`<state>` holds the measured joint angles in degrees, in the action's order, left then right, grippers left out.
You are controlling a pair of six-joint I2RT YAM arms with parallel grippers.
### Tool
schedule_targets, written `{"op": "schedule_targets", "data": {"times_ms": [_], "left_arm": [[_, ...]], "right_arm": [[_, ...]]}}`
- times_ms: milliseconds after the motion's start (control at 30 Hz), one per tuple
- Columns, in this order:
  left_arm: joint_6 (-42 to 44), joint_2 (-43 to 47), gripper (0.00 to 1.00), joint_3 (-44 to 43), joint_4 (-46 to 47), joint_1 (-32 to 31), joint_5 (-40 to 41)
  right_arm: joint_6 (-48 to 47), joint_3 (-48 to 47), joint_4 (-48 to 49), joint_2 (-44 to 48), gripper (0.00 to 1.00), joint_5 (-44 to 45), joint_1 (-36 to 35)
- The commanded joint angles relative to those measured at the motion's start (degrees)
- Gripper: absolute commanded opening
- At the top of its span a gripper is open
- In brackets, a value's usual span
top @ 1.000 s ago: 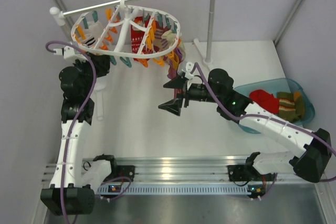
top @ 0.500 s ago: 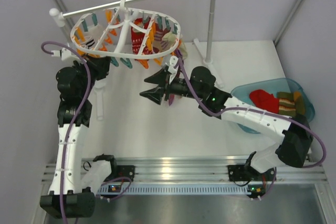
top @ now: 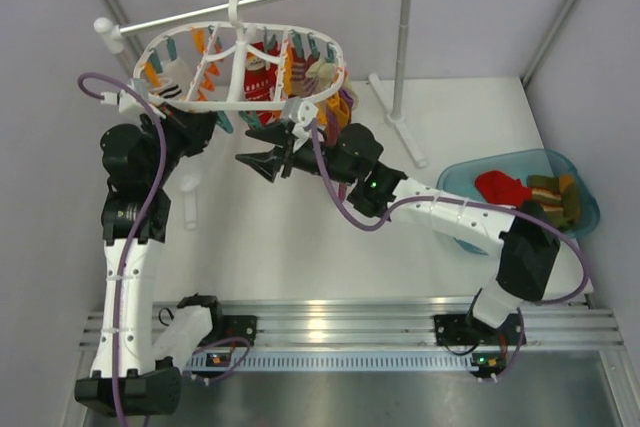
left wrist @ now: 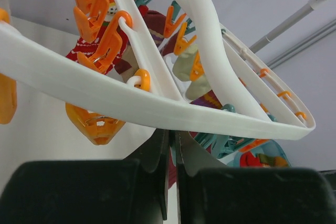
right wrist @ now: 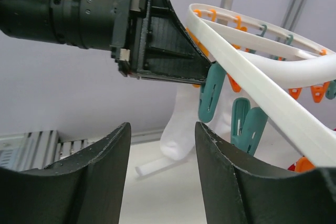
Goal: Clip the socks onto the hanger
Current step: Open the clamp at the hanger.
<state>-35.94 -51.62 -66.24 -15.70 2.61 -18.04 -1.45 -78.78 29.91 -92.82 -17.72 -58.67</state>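
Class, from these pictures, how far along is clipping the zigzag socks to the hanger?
Done: no zigzag sock shows on the white plastic oval hanger. In hand: a teal clip on the hanger; the right gripper is open and empty by its rim, the left gripper shut on the clip. Remaining: the olive, orange and brown zigzag socks lie in the teal plastic bin.

White laminate tabletop [top: 270, 257] carries a translucent teal plastic tub [top: 590, 212] at its right edge. The flat foot of a white pole stand [top: 400, 129] rests toward the back.
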Motion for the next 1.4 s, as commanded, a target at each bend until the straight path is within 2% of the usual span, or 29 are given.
{"op": "schedule_targets", "data": {"times_ms": [0,500,667,800,900,967,1000,1067,1100,1133,1233,1367], "left_arm": [[-0.62,0.99,0.00,-2.76,-0.20,0.20,-4.28],[0.88,1.17,0.00,-2.76,-0.03,0.11,-8.23],[0.79,1.25,0.00,-2.41,0.24,0.20,-9.73],[0.26,1.52,0.00,-2.32,0.59,0.20,-11.13],[0.43,1.95,0.00,-2.06,0.76,0.11,-11.14],[0.61,2.31,0.00,-1.88,0.41,0.11,-10.96],[0.44,2.74,0.02,-1.62,0.32,0.11,-10.61],[0.17,3.36,0.14,-1.26,-0.11,0.20,-9.91],[0.09,4.06,0.28,-1.09,-0.38,0.11,-9.21],[0.26,4.50,0.36,-0.91,-0.47,0.20,-8.68],[0.44,6.61,0.53,-0.39,-2.31,0.20,-5.97],[1.75,9.16,0.58,0.41,-2.75,0.11,-7.26]], "right_arm": [[-3.38,-3.74,5.59,-2.45,0.51,3.30,-0.91],[-3.82,-9.28,4.81,-7.91,0.50,7.69,-0.91],[-3.99,-10.34,4.19,-9.05,0.39,7.52,-0.83],[-4.35,-12.09,2.44,-10.37,0.40,7.34,-0.83],[-4.35,-12.36,2.34,-10.98,0.30,7.34,-0.56],[-4.17,-12.45,2.08,-10.81,0.17,7.34,-0.48],[-4.17,-12.36,1.99,-10.63,0.13,7.43,-0.48],[-3.91,-12.27,1.55,-10.46,0.00,8.13,-0.48],[-3.73,-12.36,1.38,-10.37,0.00,8.48,-0.48],[-3.38,-12.45,1.29,-10.37,0.00,8.75,-0.48],[-2.77,-12.36,0.76,-10.02,0.00,9.89,-0.47],[-2.24,-12.54,0.41,-9.84,0.00,10.25,-0.48]]}}
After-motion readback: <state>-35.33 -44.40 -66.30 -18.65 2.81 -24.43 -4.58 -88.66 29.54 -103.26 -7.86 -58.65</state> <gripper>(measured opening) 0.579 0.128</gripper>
